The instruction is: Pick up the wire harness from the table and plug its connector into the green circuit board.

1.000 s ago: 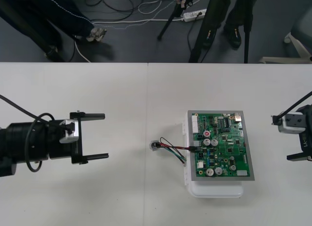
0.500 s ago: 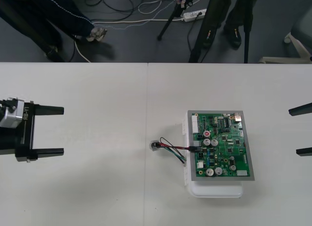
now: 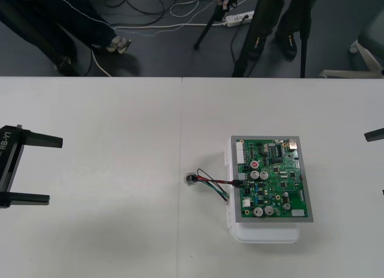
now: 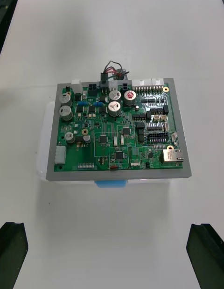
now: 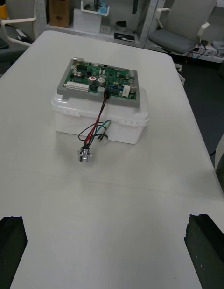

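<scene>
both jaws pulled back, open; harness [image 3: 211,181] plugged into board [image 3: 275,181].

Pale table [image 3: 108,242], dark floor [image 3: 162,56], loose cables [image 3: 168,26]

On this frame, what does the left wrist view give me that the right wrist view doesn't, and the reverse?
Left wrist view adds: the harness's metal socket lying on the table, its red, black and green wires draping down the white base's side wall, and the open left pincer apart from them. Right wrist view adds: the green circuit board's face from above, a blue tab at the edge facing the right pincer, which is open and short of the base. Shared: the board with the black plug seated at its edge.
</scene>
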Robot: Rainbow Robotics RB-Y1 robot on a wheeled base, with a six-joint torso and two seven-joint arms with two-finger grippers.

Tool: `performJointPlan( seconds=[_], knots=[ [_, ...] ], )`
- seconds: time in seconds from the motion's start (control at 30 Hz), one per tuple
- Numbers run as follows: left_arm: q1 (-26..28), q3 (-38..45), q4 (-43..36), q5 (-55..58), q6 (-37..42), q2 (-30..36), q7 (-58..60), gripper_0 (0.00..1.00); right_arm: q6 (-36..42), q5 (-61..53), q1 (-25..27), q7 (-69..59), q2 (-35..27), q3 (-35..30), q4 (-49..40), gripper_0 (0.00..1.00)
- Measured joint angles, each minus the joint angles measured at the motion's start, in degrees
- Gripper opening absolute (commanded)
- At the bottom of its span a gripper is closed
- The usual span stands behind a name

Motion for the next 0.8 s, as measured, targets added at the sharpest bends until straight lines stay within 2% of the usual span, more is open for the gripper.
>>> performJointPlan(
  seconds=[0.1,0.4,0.8],
  knots=[
    [0.01,0.65,-0.01,0.64,-1.16,0.67,0.00,1.00,-0.01,-0.62,1.40,5.14,0.00,-1.09,0.00,1.00],
    [0.02,1.24,-0.02,2.03,-3.44,1.95,0.00,1.00,-0.01,-3.68,6.69,5.13,0.00,-4.19,-1.05,1.00],
    [0.02,1.24,-1.28,2.44,-4.43,2.72,0.00,1.00,-0.01,-7.71,7.32,5.14,0.05,-4.85,-1.50,1.00]
  ],
)
